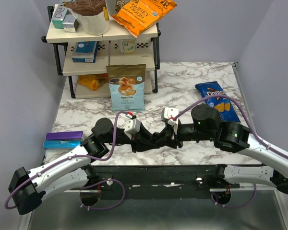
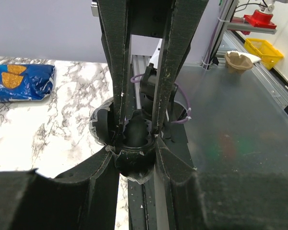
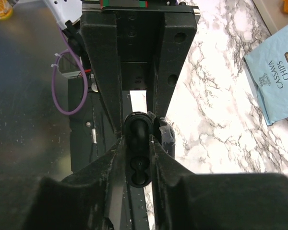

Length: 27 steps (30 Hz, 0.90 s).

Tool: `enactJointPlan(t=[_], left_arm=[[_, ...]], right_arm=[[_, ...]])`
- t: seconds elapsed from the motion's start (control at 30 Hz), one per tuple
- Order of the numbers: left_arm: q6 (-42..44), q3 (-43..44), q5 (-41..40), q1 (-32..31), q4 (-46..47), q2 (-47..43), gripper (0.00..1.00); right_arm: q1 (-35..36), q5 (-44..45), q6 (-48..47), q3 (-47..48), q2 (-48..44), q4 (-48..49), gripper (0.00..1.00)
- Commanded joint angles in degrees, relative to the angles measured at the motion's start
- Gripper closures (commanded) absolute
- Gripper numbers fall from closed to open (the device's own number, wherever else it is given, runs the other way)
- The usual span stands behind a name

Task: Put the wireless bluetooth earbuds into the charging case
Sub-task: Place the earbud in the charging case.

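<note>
Black charging case (image 3: 137, 143): long axis runs along the right fingers (image 3: 105, 177), which flank it, narrowly parted; grip unclear. Left fingers (image 2: 96, 177) clamp it tightly. The tabletop (image 3: 216, 120) edge lies beneath the fingertips.

The marble tabletop (image 1: 192, 81) is evenly lit from above, with soft, short shadows. In both wrist views the nearest foreground is rendered dark and blurred.

White arm shells (image 1: 62, 172), black joints (image 1: 205, 117), purple cables (image 1: 116, 127)
</note>
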Motion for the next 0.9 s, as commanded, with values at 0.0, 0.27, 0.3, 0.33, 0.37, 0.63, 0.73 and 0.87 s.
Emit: enactJointPlan(t=[0.0, 0.27, 0.3, 0.33, 0.37, 0.63, 0.73, 0.87], left_arm=[[-1.17, -0.26, -0.83, -0.81, 6.82, -0.74, 1.0], [-1.7, -1.49, -2.32, -0.98, 8.22, -0.83, 1.0], [-1.61, -1.84, -2.58, -1.07, 8.22, -0.83, 1.0], [-1.69, -2.1, -3.46, -0.98, 8.4, -0.92, 1.0], [-1.78, -2.36, -4.07, -1.07, 8.75, -0.92, 1.0], [-2.4, -5.18, -9.96, -0.98, 11.47, -1.97, 1.0], [-2.66, -6.14, -13.48, -1.07, 12.79, -3.2, 1.0], [-2.05, -6.5, -14.28, -1.07, 13.06, -4.34, 1.0]], right_arm=[[0.57, 3.05, 0.52, 0.62, 1.28, -0.76, 0.61], [0.57, 5.68, 2.01, 1.84, -0.73, 0.11, 0.49], [0.57, 5.6, 2.36, 2.28, -1.26, 0.29, 0.47], [0.57, 5.77, 2.72, 3.77, -2.4, 0.2, 0.43], [0.57, 5.77, 3.42, 4.56, -2.84, 0.2, 0.41], [0.57, 19.62, 5.97, 5.55, -9.44, 4.05, 0.39], [0.48, 32.55, 9.13, 3.52, -8.57, 3.64, 0.88], [0.48, 34.26, 10.8, 1.67, -6.37, 3.37, 0.99]])
